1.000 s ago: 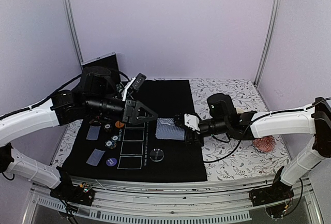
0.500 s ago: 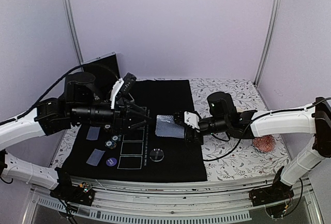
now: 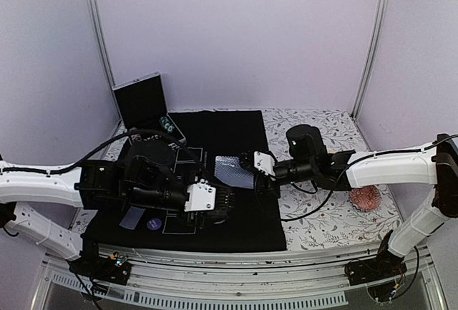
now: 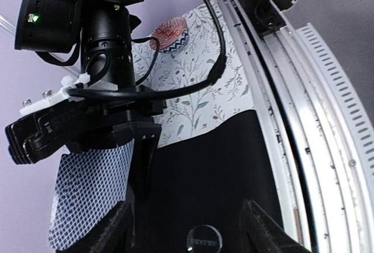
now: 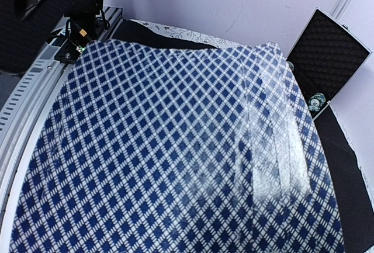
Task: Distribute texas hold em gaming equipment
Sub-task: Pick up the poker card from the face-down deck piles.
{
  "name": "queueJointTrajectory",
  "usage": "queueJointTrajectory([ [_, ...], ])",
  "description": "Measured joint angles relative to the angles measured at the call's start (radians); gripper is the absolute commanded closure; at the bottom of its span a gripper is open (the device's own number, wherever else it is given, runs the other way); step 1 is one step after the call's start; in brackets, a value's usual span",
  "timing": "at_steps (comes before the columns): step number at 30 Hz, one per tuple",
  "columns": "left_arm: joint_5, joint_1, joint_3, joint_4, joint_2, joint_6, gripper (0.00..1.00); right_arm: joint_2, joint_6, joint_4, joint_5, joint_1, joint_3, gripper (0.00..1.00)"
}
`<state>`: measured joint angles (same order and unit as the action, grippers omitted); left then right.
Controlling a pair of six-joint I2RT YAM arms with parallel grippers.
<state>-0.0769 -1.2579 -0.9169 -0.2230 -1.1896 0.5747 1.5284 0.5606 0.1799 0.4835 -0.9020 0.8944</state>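
Note:
My right gripper (image 3: 260, 175) is shut on a stack of lattice-backed playing cards (image 3: 230, 170) and holds it above the black mat (image 3: 236, 131). The cards fill the right wrist view (image 5: 175, 148) and hide that gripper's fingers. My left gripper (image 3: 217, 201) is low over the mat's front middle. In the left wrist view it (image 4: 190, 229) is open, with a clear disc (image 4: 204, 240) on the mat between its fingers. That view also shows the right gripper (image 4: 87, 130) holding the cards (image 4: 87, 189). A single card (image 3: 132, 217) and a purple-blue disc (image 3: 153, 223) lie front left.
An open black case (image 3: 143, 102) with striped chips (image 3: 166, 122) stands at the back left; it also shows in the right wrist view (image 5: 327, 54). A reddish patterned dish (image 3: 366, 199) sits on the floral cloth at the right. The metal rail (image 3: 236, 267) runs along the front.
My left arm has swung from the back left of the mat down to its front middle, over the clear disc, uncovering the case. The right gripper has lifted the cards slightly back.

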Motion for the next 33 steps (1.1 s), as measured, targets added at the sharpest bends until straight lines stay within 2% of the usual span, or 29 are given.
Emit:
queueJointTrajectory([
  [9, 0.174, 0.0, 0.004, 0.086, -0.028, 0.177, 0.37, 0.0, 0.0, 0.0, 0.002, 0.0, 0.01, 0.63],
  [13, 0.212, 0.008, 0.003, 0.098, -0.059, 0.205, 0.46, 0.0, 0.0, 0.0, 0.005, 0.0, 0.01, 0.63],
  [20, 0.26, 0.019, -0.01, 0.105, -0.093, 0.219, 0.53, 0.0, 0.0, 0.0, 0.006, 0.0, 0.01, 0.63],
  [26, 0.281, 0.02, -0.01, 0.118, -0.098, 0.224, 0.64, 0.0, 0.0, 0.0, 0.008, 0.0, 0.01, 0.63],
  [33, 0.315, 0.023, -0.019, 0.121, -0.122, 0.223, 0.84, 0.0, 0.0, 0.0, 0.009, 0.0, 0.01, 0.63],
])
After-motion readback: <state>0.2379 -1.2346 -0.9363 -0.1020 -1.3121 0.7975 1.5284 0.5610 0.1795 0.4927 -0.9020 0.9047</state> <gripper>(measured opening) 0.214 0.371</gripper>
